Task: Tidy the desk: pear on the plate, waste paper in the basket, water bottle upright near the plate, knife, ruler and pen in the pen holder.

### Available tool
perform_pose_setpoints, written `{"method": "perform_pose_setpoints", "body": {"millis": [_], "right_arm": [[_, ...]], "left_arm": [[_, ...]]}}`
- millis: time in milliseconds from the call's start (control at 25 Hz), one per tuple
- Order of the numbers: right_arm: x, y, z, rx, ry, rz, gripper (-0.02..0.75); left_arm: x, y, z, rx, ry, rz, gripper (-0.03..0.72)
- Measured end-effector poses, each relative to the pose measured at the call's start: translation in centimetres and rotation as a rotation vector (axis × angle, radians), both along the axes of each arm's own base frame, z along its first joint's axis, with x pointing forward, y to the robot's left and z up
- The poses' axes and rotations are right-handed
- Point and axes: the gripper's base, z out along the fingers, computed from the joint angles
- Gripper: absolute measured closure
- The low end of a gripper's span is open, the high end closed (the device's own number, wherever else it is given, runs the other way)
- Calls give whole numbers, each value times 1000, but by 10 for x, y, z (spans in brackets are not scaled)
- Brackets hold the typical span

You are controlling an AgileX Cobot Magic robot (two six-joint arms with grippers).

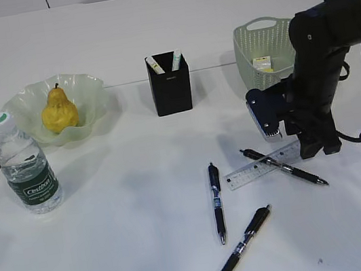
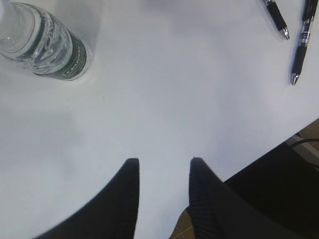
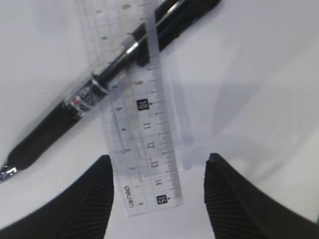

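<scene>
A clear ruler [image 1: 264, 167] lies on the white table with a black pen [image 1: 285, 167] under it. In the right wrist view my right gripper [image 3: 159, 164] is open, low over the ruler's [image 3: 144, 114] 15 cm end, which lies between the fingers; the pen [image 3: 99, 94] crosses under the ruler farther up. Two more pens [image 1: 217, 202] [image 1: 243, 246] lie to the front. The yellow pear [image 1: 59, 110] sits on the glass plate [image 1: 91, 94]. The water bottle [image 1: 26, 167] stands upright near it. My left gripper [image 2: 162, 162] is open and empty.
The black pen holder [image 1: 170, 85] stands at the middle back with two items I cannot identify in it. The pale green basket [image 1: 263, 47] behind my right arm holds a yellowish-white item [image 1: 263, 64]. The table's front edge shows in the left wrist view [image 2: 279, 142].
</scene>
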Motion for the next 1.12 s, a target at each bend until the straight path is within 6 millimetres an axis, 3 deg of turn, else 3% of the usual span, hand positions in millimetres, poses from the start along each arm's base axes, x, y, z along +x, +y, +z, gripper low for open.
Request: {"method": "perform_pose_setpoints", "body": {"millis": [640,920,1120], "right_arm": [[0,0,-9,-3,23,-1,282],[0,0,-9,-3,23,-1,412],[0,0,-9,-4,25,-1,435]], "left_arm": [[0,0,0,0,0,0,458],[0,0,0,-1,-1,0,458],[0,0,0,-1,-1,0,459]]}}
